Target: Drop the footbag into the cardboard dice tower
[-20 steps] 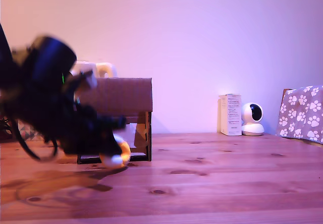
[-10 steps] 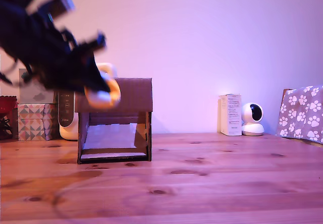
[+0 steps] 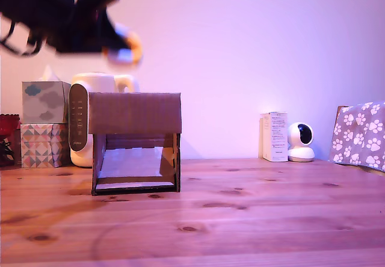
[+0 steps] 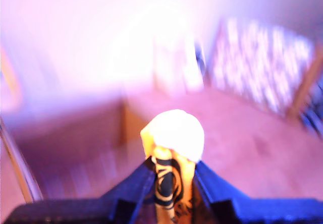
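Note:
My gripper is high at the exterior view's upper left, well above the cardboard dice tower. It is shut on the footbag, a small orange-yellow and white ball that shows at the fingertips. In the blurred wrist view the footbag sits squeezed between the two blue fingers, with a dark printed mark on its yellow panel; the gripper is closed around it. The tower is a brown box with a plain upper band over an open front, standing on the wooden table.
Behind the tower stand a white appliance and stacked patterned tissue boxes. At the exterior view's right are a white carton, a small white camera and a paw-print cloth. A wall closes the back.
The arm has risen from table height in front of the tower to well above its top, carrying the footbag up with it.

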